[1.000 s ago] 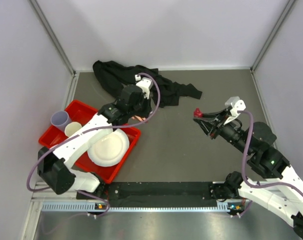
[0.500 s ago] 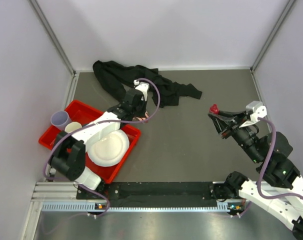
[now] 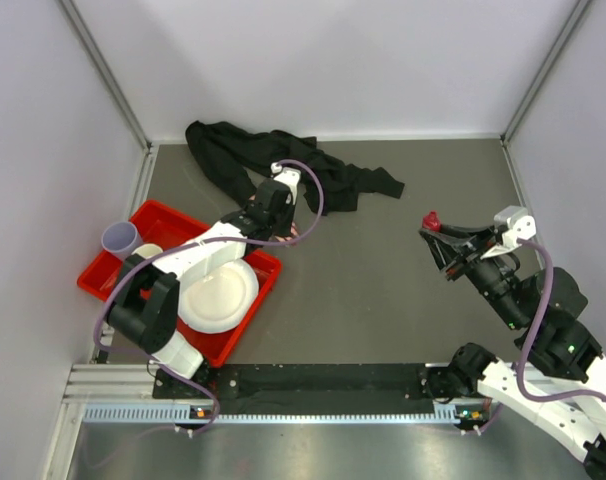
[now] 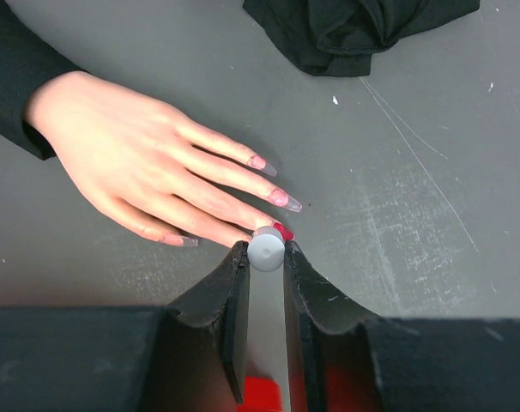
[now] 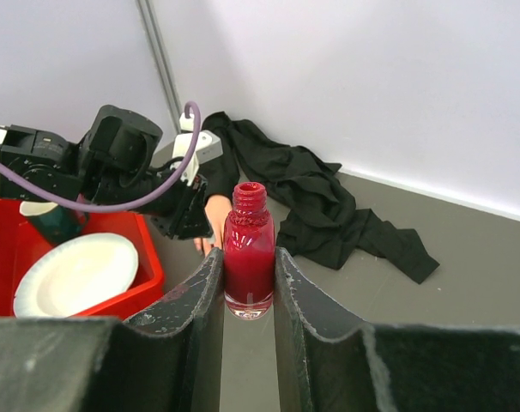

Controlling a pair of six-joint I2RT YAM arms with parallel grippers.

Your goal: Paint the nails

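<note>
snugly, left hand [image 4: 265, 251] on cap [image 4: 266, 246], right hand [image 5: 248, 257] on bottle [image 5: 248, 245]

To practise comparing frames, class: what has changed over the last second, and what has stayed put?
The right tool carried the open red bottle to the right, away from the table's centre, grip unchanged. The left arm swung its elbow inward, and the left tool, pinching the brush cap, came down to the mannequin hand. Tray, plate, cups and black cloth stayed put.

From overhead, my left gripper [image 3: 287, 222] covers most of the mannequin hand [image 4: 123, 159]. On its wrist view the white cap [image 4: 266, 249] covers part of one fingertip, and the black sleeve [image 4: 15, 73] runs off-frame.
</note>
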